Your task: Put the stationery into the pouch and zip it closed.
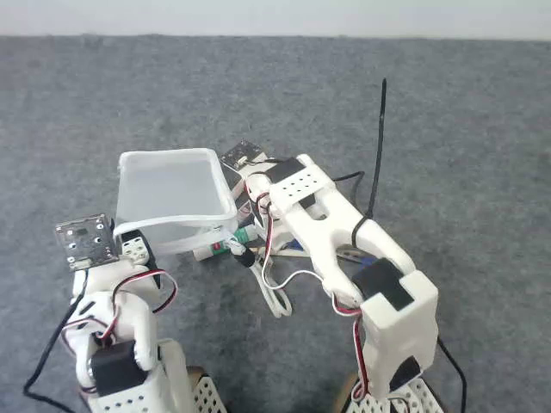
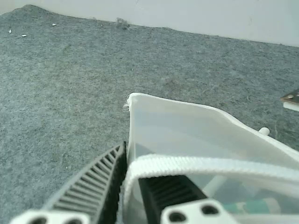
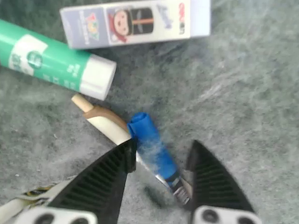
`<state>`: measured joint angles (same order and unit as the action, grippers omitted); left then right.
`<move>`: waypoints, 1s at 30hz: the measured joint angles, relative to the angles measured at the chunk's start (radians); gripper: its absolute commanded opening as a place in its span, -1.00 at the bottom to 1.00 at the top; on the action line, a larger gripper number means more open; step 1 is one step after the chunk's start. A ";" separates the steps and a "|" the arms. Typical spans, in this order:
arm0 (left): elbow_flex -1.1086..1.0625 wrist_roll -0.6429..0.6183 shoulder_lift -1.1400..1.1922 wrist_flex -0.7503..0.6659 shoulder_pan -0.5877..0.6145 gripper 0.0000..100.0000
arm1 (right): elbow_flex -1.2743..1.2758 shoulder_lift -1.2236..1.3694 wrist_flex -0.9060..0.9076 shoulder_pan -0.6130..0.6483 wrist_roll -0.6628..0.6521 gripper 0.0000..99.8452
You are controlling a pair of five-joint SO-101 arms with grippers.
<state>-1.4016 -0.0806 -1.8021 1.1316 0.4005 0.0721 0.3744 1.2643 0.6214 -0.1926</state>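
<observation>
High view: grey felt table (image 1: 448, 129), my 2 arms at its near edge, the work in the middle.
Pouch (image 1: 168, 153): translucent white, mouth open and facing up, left of centre, just far-left of the stationery pile.
Left gripper (image 2: 133, 172): clenched on the pouch's near zip band, holding the mouth open.
Right gripper (image 3: 163, 145): fingers spread, down over the pile just right of the pouch, straddling the blue pen and not yet closed on it.
Glue stick (image 3: 51, 63): green with a white cap, flat on the felt.
Eraser (image 3: 135, 21): in a white sleeve, just beside the glue stick.
Cream pen (image 3: 105, 123): brown band, touching the blue pen.
Blue pen (image 3: 149, 140): between my right fingers, on the felt.
Done: I judge the task is at an early stage, with the pouch open and ready.
Left: 4 items to load, then the zip.
Hidden: my right arm covers most of the pile from above. I cannot tell whether anything already lies inside the pouch. The zip puller is hard to make out.
</observation>
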 measured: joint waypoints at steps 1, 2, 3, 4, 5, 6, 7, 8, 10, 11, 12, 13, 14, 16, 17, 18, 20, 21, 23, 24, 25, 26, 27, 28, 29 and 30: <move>0.000 0.000 0.000 0.000 0.000 -0.98 | -0.009 0.011 0.006 0.000 -0.002 -0.82; 0.000 0.000 0.000 0.000 0.000 -0.98 | -0.017 0.018 0.012 -0.002 -0.002 -0.80; 0.000 0.000 0.000 0.000 0.000 -0.98 | -0.029 0.026 0.018 -0.003 -0.002 -0.79; 0.000 0.000 0.000 0.000 0.000 -0.98 | -0.040 0.032 0.028 -0.003 -0.002 -0.79; 0.000 0.000 0.000 0.000 0.000 -0.98 | -0.048 0.038 0.038 -0.003 -0.003 -0.80; 0.000 0.000 0.000 0.000 0.000 -0.98 | -0.055 0.040 0.049 -0.003 -0.003 -0.80; 0.000 0.000 0.000 0.000 0.000 -0.98 | -0.058 0.040 0.057 -0.003 -0.003 -0.80; 0.000 0.000 0.000 0.000 0.000 -0.98 | -0.058 0.040 0.060 -0.003 -0.003 -0.79; 0.000 0.000 0.000 0.000 0.000 -0.98 | -0.058 0.040 0.064 -0.003 -0.003 -0.79; 0.000 0.000 0.000 0.000 0.000 -0.98 | -0.058 0.040 0.064 -0.003 -0.003 -0.79; 0.000 0.000 0.000 0.000 0.000 -0.98 | -0.063 0.040 0.066 -0.003 -0.003 -0.79; 0.000 0.000 0.000 0.000 0.000 -0.98 | -0.064 0.040 0.068 -0.003 -0.003 -0.77; 0.000 0.000 0.000 0.000 0.000 -0.98 | -0.064 0.040 0.068 -0.003 -0.008 -0.74; 0.000 0.000 0.000 0.000 0.000 -0.98 | -0.064 0.040 0.077 -0.003 -0.041 -0.66; 0.000 0.000 0.000 0.000 0.000 -0.98 | -0.064 0.040 0.089 -0.002 -0.068 -0.62; 0.000 0.000 0.000 0.000 0.000 -0.98 | -0.064 0.040 0.104 -0.002 -0.089 -0.59; 0.000 0.000 0.000 0.000 0.000 -0.98 | -0.064 0.040 0.135 0.000 -0.117 -0.60; 0.000 0.000 0.000 0.000 0.000 -0.98 | -0.064 0.040 0.146 0.000 -0.124 -0.62; 0.000 0.000 0.000 0.000 0.000 -0.98 | -0.064 0.040 0.149 0.000 -0.130 -0.66; 0.000 0.000 0.000 0.000 0.000 -0.98 | -0.064 0.040 0.149 0.000 -0.133 -0.69; 0.000 0.000 0.000 0.000 0.000 -0.98 | -0.064 0.040 0.149 0.000 -0.137 -0.72; 0.000 0.000 0.000 0.000 0.000 -0.98 | -0.064 0.040 0.149 0.000 -0.137 -0.74; 0.000 0.000 0.000 0.000 0.000 -0.98 | -0.064 0.040 0.146 0.000 -0.137 -0.76; 0.000 0.000 0.000 0.000 0.000 -0.98 | -0.064 0.040 0.137 -0.002 -0.137 -0.76; 0.000 0.000 0.000 0.000 0.000 -0.98 | -0.064 0.040 0.124 -0.005 -0.137 -0.77; 0.000 0.000 0.000 0.000 0.000 -0.98 | -0.064 0.040 0.114 -0.011 -0.137 -0.76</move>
<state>-1.4016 -0.0806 -1.8021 1.1316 0.4005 0.0077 0.4143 1.3779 0.6107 -0.3291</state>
